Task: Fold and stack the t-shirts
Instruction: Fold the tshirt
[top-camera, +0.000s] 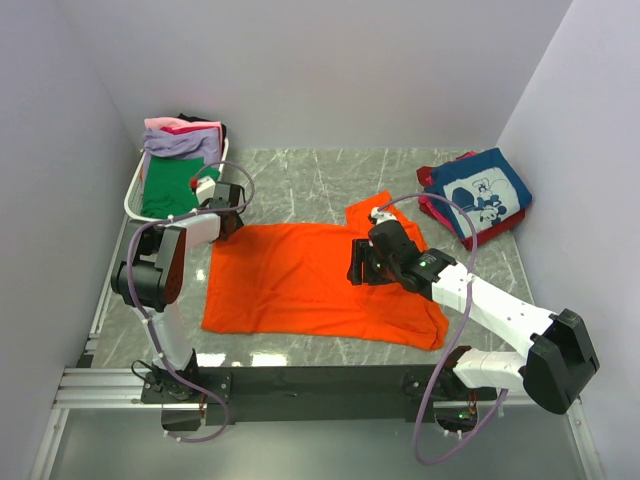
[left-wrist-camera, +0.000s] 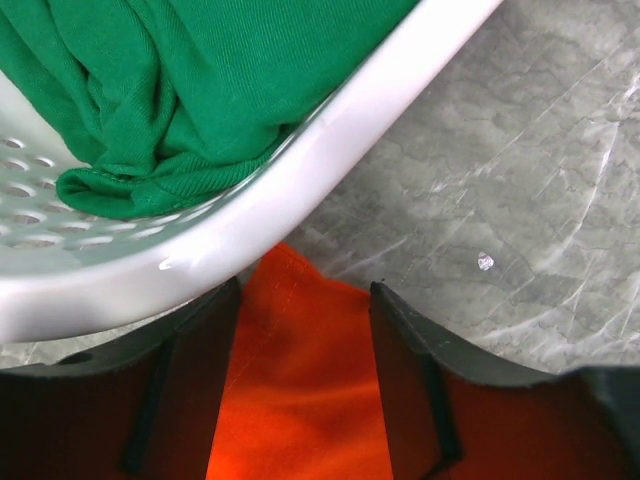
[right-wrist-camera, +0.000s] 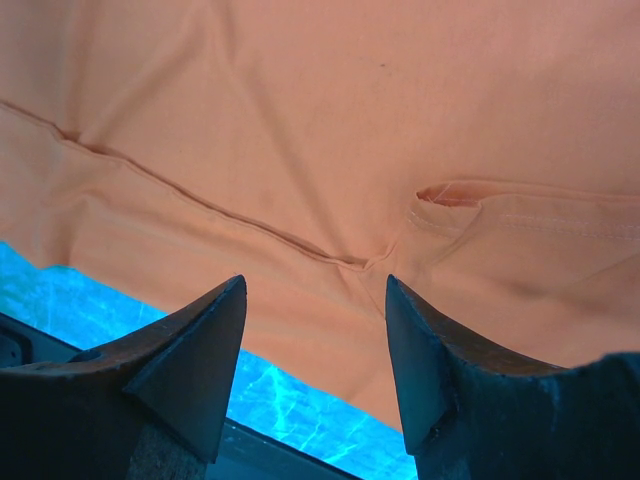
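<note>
1. Judging by how things lie, we put the task at an early stage. The orange t-shirt (top-camera: 300, 280) lies flat on the middle of the tabletop (top-camera: 320, 175), partly folded.
2. At the far right, a navy t-shirt (top-camera: 485, 190) with a white cartoon print appears folded on top of a red garment (top-camera: 440, 212). We take that for the start of the stack.
3. The white basket (top-camera: 135, 190) at the far left holds a green tee (top-camera: 170, 185), a lavender tee (top-camera: 180, 145) and a pink tee (top-camera: 170, 125), all bunched and unfolded.
4. The left end effector (left-wrist-camera: 305, 295) has its fingers spread astride the orange shirt's far-left corner, just beside the basket rim. The right end effector (right-wrist-camera: 315, 290) is also spread, low over a seam on the shirt's right side, gripping nothing.
5. We can read no brand, label or writing anywhere; the cartoon print shows no legible letters.
</note>
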